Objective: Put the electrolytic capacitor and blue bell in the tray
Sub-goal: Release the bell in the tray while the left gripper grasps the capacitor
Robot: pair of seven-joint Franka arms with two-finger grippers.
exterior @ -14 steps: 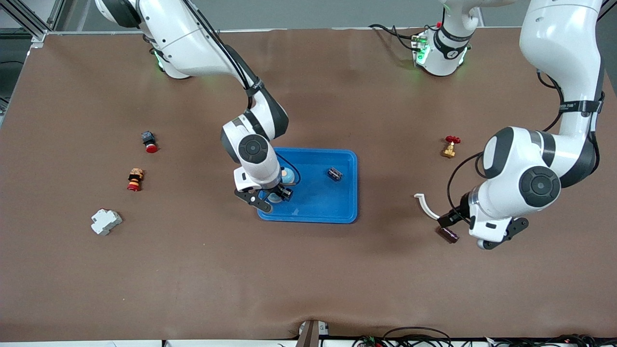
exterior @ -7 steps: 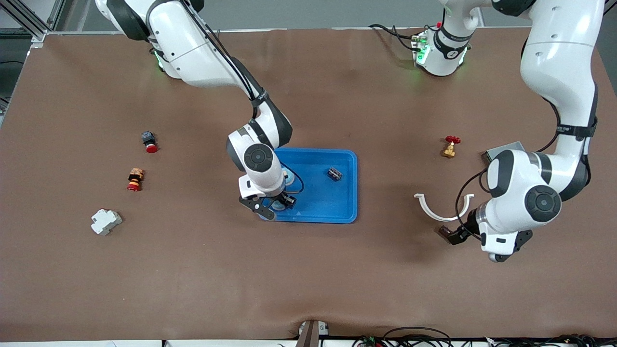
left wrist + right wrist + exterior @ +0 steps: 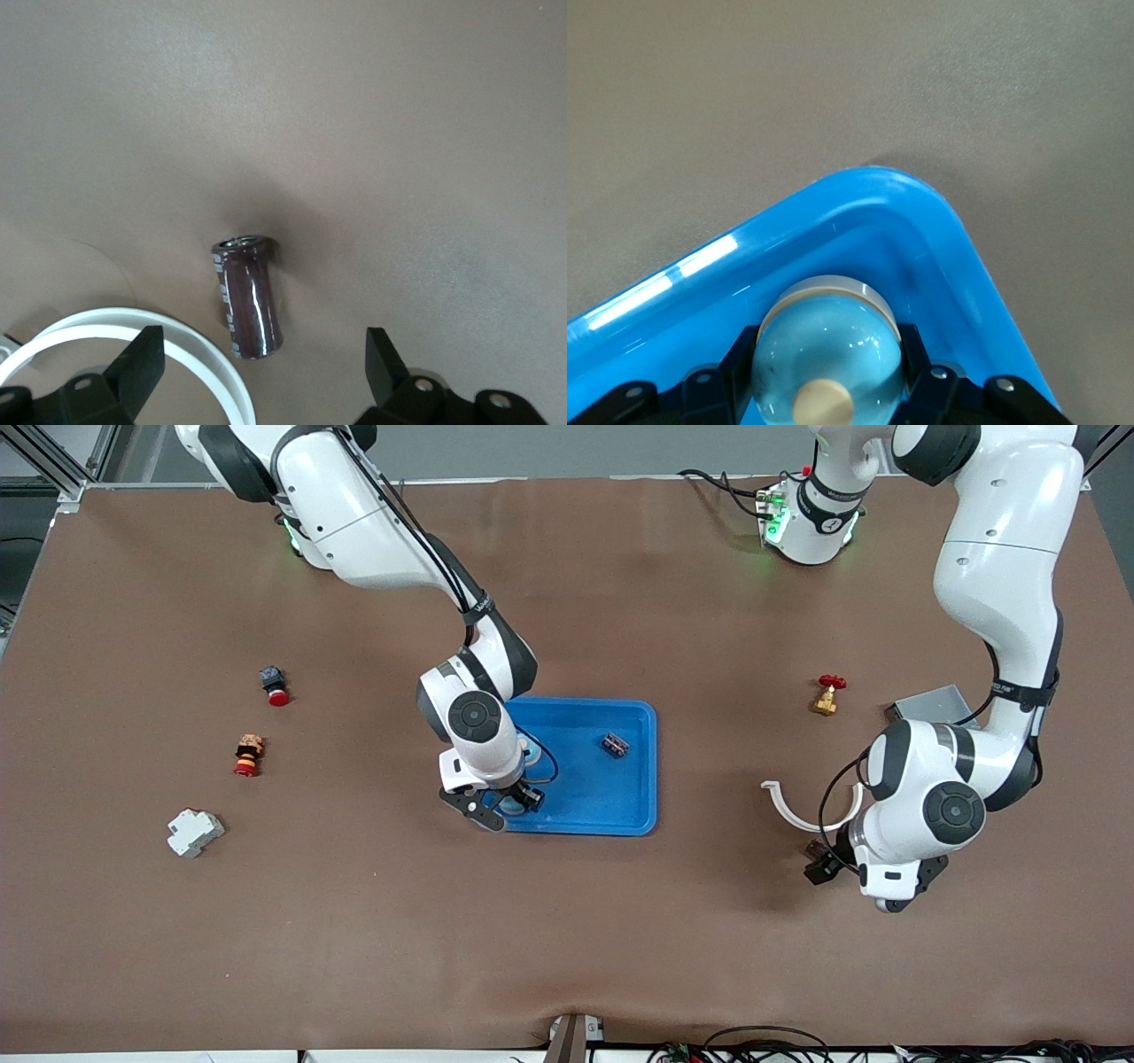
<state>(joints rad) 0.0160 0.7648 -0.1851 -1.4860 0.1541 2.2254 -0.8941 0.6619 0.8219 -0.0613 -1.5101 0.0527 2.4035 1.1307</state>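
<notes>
The blue bell, a pale blue dome with a tan button, sits between the fingers of my right gripper, which is shut on it. It hangs low over the corner of the blue tray that lies nearest the front camera, at the right arm's end. The right gripper shows there in the front view. The electrolytic capacitor, a dark brown cylinder, lies on its side on the brown table. My left gripper is open above it, a finger on each side. In the front view the left gripper covers the capacitor.
A white half ring lies close beside the capacitor, and one left finger is over it. A small dark part lies in the tray. On the table are a brass valve, a grey box, a red button, a stacked red part and a white block.
The right gripper carried the bell toward the tray's near corner, then held still. The left hand swung in over the capacitor, uncovering the grey box and the half ring.
</notes>
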